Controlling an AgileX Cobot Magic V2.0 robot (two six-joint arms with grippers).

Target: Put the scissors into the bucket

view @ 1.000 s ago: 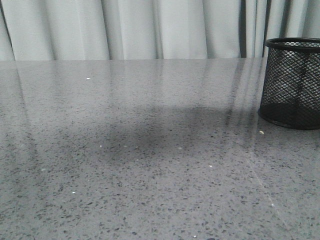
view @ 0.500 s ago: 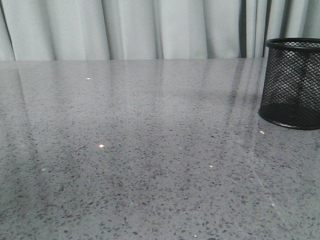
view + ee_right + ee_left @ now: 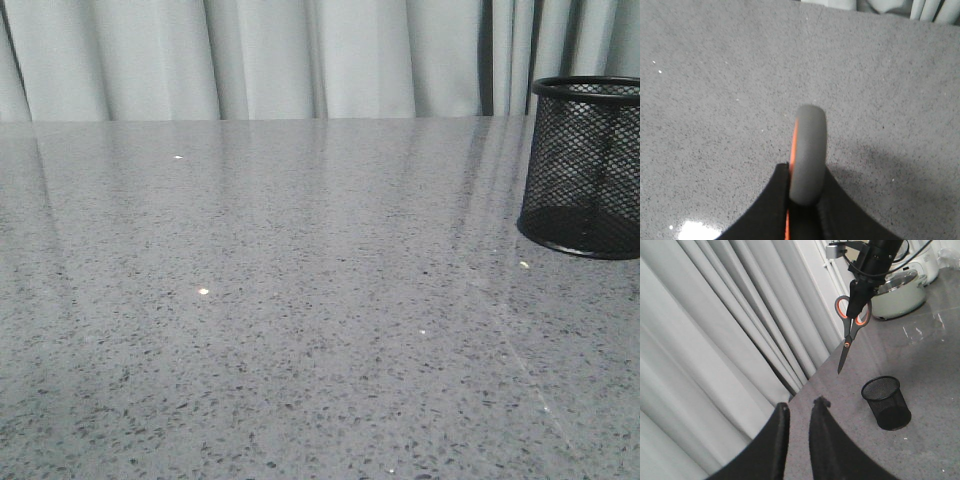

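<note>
The black wire-mesh bucket (image 3: pixel 585 170) stands upright on the grey table at the right edge of the front view. It also shows in the left wrist view (image 3: pixel 887 402). There my right gripper (image 3: pixel 860 295) is shut on the handles of the scissors (image 3: pixel 850 332). They hang blades down, high above the table and to one side of the bucket. In the right wrist view a grey, orange-lined handle loop (image 3: pixel 809 155) is clamped in the right gripper (image 3: pixel 807 175). My left gripper (image 3: pixel 802 406) is slightly open and empty, raised far from the bucket. No gripper shows in the front view.
Pale curtains (image 3: pixel 300 60) hang behind the table's far edge. A pale green lidded pot (image 3: pixel 897 295) stands on the speckled grey table (image 3: pixel 300 330) beyond my right arm, seen in the left wrist view.
A broad dark shadow on the middle of the table in the front view has faded away. The bucket has not moved.
</note>
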